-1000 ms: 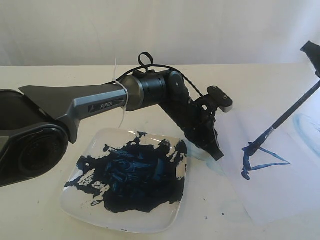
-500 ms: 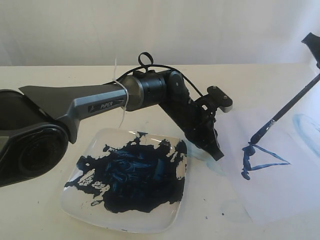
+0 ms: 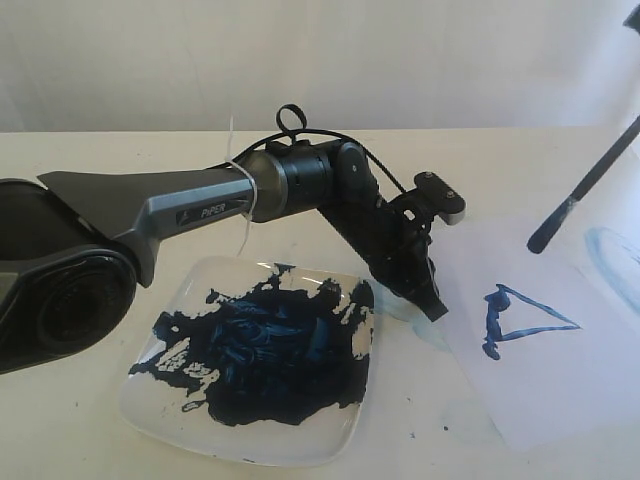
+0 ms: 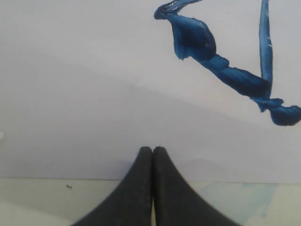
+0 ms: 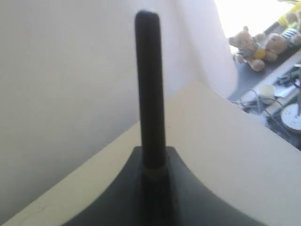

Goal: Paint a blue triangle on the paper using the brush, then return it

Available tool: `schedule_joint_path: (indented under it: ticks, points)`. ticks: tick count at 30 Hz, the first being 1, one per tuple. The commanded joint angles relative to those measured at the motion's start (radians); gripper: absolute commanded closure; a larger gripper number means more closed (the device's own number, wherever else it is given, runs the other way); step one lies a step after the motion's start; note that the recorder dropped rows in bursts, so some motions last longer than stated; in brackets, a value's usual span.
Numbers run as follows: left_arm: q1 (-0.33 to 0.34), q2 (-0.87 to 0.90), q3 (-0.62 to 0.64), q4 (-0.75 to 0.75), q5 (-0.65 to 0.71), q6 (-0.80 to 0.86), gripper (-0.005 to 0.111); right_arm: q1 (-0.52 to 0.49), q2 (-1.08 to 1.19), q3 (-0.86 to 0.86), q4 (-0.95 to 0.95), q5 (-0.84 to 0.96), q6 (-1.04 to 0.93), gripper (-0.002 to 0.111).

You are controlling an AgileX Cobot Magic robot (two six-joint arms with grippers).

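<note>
The dark blue triangle (image 3: 520, 322) is drawn on the pale paper (image 3: 560, 390) at the right of the exterior view. The black brush (image 3: 585, 185) hangs slanted in the air above the paper's far edge, with its tip off the sheet. My right gripper (image 5: 153, 160) is shut on the brush (image 5: 149, 84); in the exterior view only its lower edge (image 3: 632, 18) shows at the top right corner. My left gripper (image 3: 438, 310) is shut and empty, its tips down at the paper's left edge. The left wrist view shows that gripper (image 4: 153, 149) over the paper (image 4: 94, 94), near the triangle (image 4: 225, 70).
A white square plate (image 3: 240, 452) smeared with dark blue paint lies at the front left, just left of my left gripper. A faint light-blue smear (image 3: 612, 252) marks the paper's far right. My left arm (image 3: 200, 205) stretches across the table above the plate.
The brush has lifted off the triangle's left corner and moved up and to the right. My right gripper has risen almost out of the exterior view. My left arm has not moved.
</note>
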Motion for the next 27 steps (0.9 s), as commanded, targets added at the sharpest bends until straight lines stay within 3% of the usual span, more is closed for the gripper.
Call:
schedule_joint_path:
  ticks: [1,10,13,24,27]
  points:
    - [0.000,0.004,0.004,0.004,0.058,0.003,0.107,-0.001,-0.132,0.054,-0.015,-0.202,-0.048,0.108]
    - [0.000,0.004,0.004,0.004,0.085,0.003,0.107,-0.047,-0.229,0.110,-0.241,-0.582,-0.058,0.108]
    - [0.000,0.004,0.004,-0.001,0.105,0.003,0.107,-0.081,-0.231,0.110,-0.259,-0.701,-0.156,0.108]
    - [0.000,0.004,0.004,-0.003,0.110,0.003,0.107,-0.091,-0.200,0.110,-0.261,-0.689,-0.217,0.108]
    - [0.000,0.004,0.004,-0.005,0.110,0.003,0.107,-0.091,-0.167,0.110,-0.192,-0.704,-0.330,0.108]
